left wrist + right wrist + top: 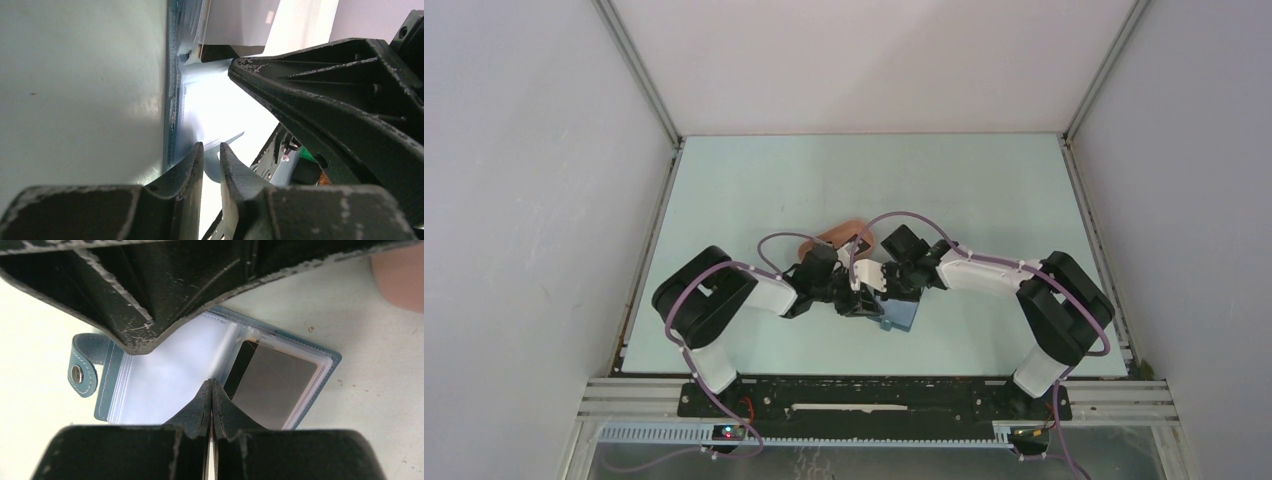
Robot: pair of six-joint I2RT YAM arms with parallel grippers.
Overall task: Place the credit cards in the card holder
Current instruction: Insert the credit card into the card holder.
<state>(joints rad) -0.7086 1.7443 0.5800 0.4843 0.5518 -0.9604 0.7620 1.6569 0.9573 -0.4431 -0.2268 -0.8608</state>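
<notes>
The card holder (165, 365) lies open on the bench (380, 390), directly under both end effectors, which meet over it near the middle of the bench. The right end effector (211, 385) is pressed together, its tips resting at the fold between the two clear-sleeved halves; whether a sleeve is caught between them cannot be told. To the right of those tips a dark grey card (272, 385) sits inside a clear pocket of the holder. To their left the blue snap tab (80, 372) sticks out from the holder's outer edge. Beyond them, at the far right, the edge of a pink tray (400, 275) shows.

The left end effector (211, 149) comes in from the opposite side, its two tips nearly together with only a narrow gap. The blue snap tab shows in that gap, but whether it is gripped cannot be told. Just ahead of its tips the holder lies flat.
</notes>
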